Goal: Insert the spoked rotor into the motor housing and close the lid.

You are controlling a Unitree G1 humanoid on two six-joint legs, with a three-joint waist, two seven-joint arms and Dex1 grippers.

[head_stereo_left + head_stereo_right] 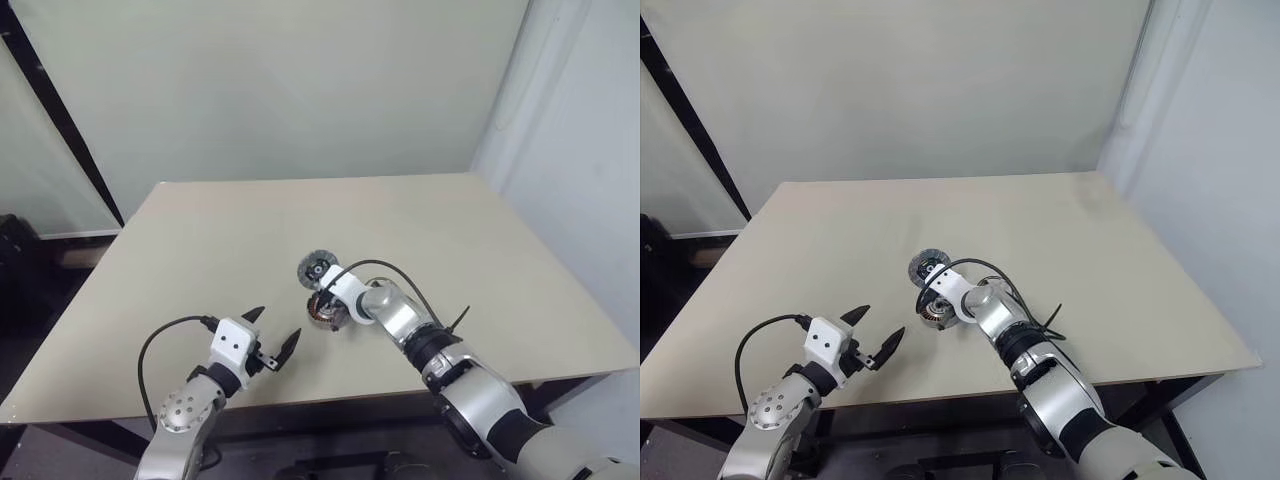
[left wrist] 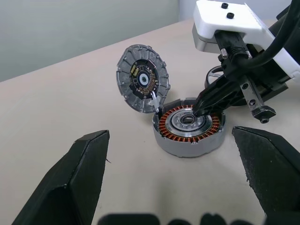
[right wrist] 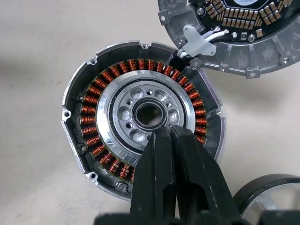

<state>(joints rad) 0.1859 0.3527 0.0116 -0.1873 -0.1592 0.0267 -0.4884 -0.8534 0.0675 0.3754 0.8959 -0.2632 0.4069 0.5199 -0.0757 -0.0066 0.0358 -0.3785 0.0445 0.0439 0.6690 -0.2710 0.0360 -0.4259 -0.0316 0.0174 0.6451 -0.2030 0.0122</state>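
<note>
Copper windings ring the motor housing [image 3: 140, 119], which sits open near the middle of the table [image 1: 480, 230], its centre directly under the right gripper [image 3: 168, 136], whose jaws are pressed together with nothing between them. The lid [image 2: 142, 78] is propped tilted against the housing's far rim, joined by short white wires. The left gripper [image 1: 272, 340], jaws wide apart and empty, is held well short.

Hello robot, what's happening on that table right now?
Left gripper open, idle. Right gripper shut, tips at silver hub inside copper-wound round motor housing. Grey toothed lid tilted open beside it.
</note>
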